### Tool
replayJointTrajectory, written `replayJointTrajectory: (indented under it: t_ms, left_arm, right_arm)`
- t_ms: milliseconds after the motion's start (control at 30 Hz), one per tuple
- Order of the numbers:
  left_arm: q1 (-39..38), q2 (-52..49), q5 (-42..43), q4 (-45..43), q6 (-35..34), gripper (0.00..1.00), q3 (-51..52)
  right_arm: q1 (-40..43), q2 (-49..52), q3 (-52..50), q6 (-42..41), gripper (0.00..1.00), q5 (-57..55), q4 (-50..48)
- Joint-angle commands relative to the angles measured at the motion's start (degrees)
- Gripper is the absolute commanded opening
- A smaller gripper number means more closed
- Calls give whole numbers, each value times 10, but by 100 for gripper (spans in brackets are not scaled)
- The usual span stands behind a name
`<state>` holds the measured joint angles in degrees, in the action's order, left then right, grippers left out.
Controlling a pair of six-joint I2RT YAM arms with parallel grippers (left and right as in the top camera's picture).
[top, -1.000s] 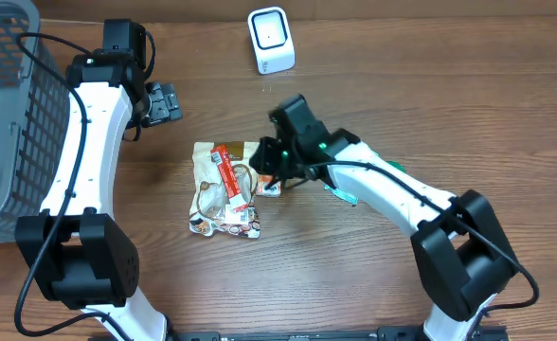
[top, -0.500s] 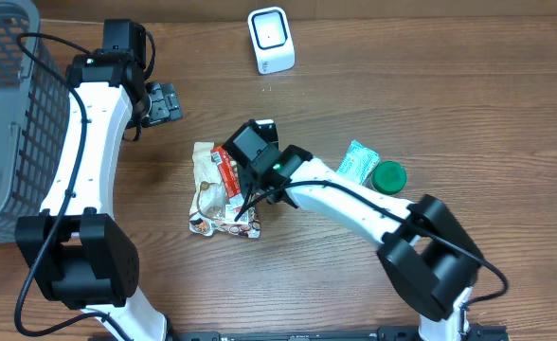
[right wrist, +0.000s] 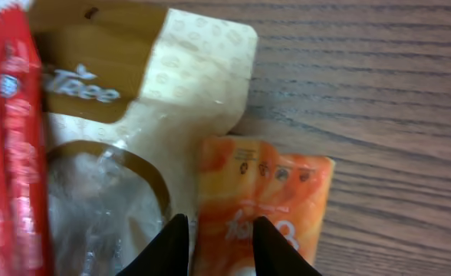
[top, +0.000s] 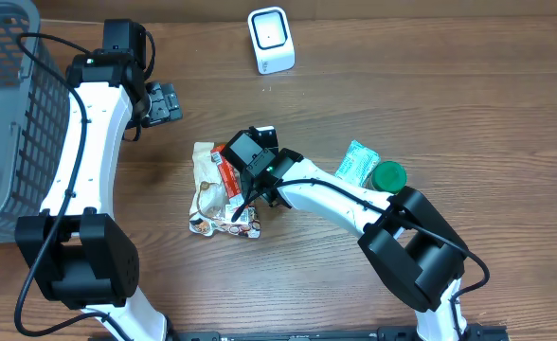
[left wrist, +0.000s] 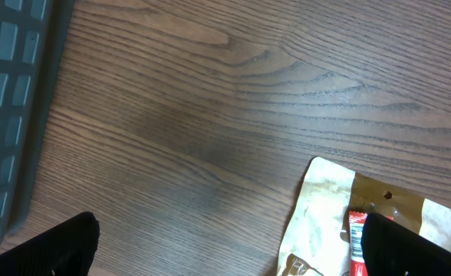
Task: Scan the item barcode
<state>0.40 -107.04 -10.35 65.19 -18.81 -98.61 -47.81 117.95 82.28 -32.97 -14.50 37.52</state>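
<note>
A cream snack pouch (top: pixel 207 189) lies flat mid-table with a red bar (top: pixel 226 175) on top of it. In the right wrist view an orange packet (right wrist: pixel 279 192) lies flat beside the cream pouch (right wrist: pixel 172 100) and red bar (right wrist: pixel 11 138). My right gripper (right wrist: pixel 222 245) hangs close over the orange packet's left edge, its jaws a narrow gap apart and holding nothing. My left gripper (left wrist: pixel 233 249) stands wide open above bare wood, and the pouch's corner (left wrist: pixel 325 215) shows near its right finger. The white scanner (top: pixel 271 40) stands at the far edge.
A grey mesh basket (top: pixel 4 114) fills the left side. A teal packet (top: pixel 357 161) and a green-lidded item (top: pixel 388 176) lie to the right of the pile. The right arm stretches across the table's middle.
The right gripper has turned and come down at the pile's right edge, uncovering the teal packet and the green lid. The left arm has stayed still.
</note>
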Motion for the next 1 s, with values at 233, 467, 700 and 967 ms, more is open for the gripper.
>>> replayJointTrajectory:
  t_ms: [233, 467, 700, 967]
  left_arm:
    - [-2, 10, -6, 1, 13, 100, -9]
    - [-2, 10, -6, 1, 13, 100, -9]
    - [-2, 10, -6, 1, 13, 100, -9]
    - [-2, 10, -6, 1, 13, 100, -9]
  right_arm:
    - [14, 8, 7, 15, 26, -32, 25]
    - [13, 8, 12, 77, 25, -35, 43]
    - [13, 8, 12, 93, 25, -84, 94]
    - [9, 8, 12, 110, 26, -84, 97]
